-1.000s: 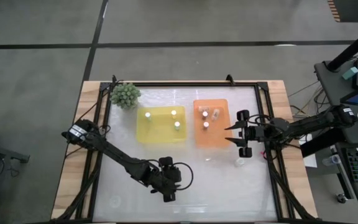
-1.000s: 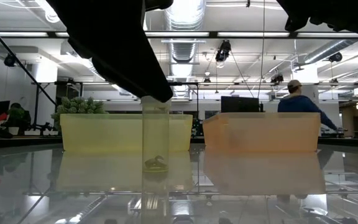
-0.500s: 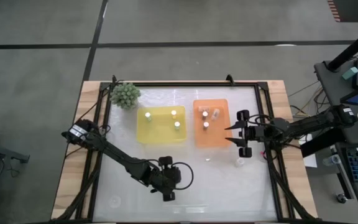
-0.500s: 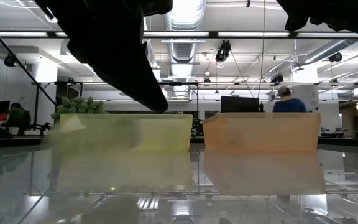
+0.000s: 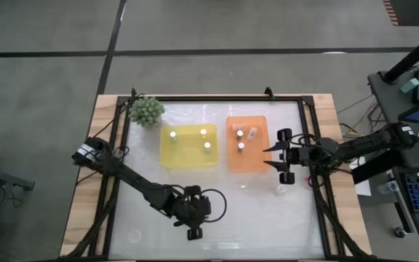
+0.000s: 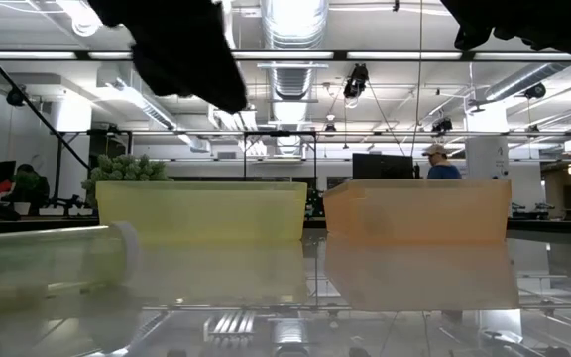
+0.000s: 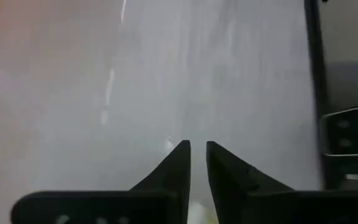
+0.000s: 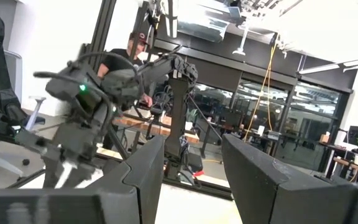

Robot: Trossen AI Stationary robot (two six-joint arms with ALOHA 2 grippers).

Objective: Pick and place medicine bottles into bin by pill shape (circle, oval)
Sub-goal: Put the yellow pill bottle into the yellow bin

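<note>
A pale clear medicine bottle (image 6: 53,266) lies on its side on the glossy table, close to the low camera; I cannot find it in the high view. My left gripper (image 5: 193,233) (image 7: 198,146) is near the table's near edge, pointing down, its fingertips almost together with nothing between them. My right gripper (image 5: 276,156) (image 8: 191,168) is open and empty, level, just right of the orange tray (image 5: 246,144). Another bottle (image 5: 280,191) stands on the table near it. The yellow tray (image 5: 188,145) holds three bottles; the orange tray holds four.
A green spiky plant (image 5: 146,110) sits at the far left corner. A black frame (image 5: 313,145) runs round the table. Bare table lies between the trays and the near edge. A person (image 6: 442,164) stands in the room behind.
The bottle that stood upright under my left gripper has tipped over and now lies on its side, nearer the low camera. My left gripper has risen away from it and shifted slightly toward the table's near edge.
</note>
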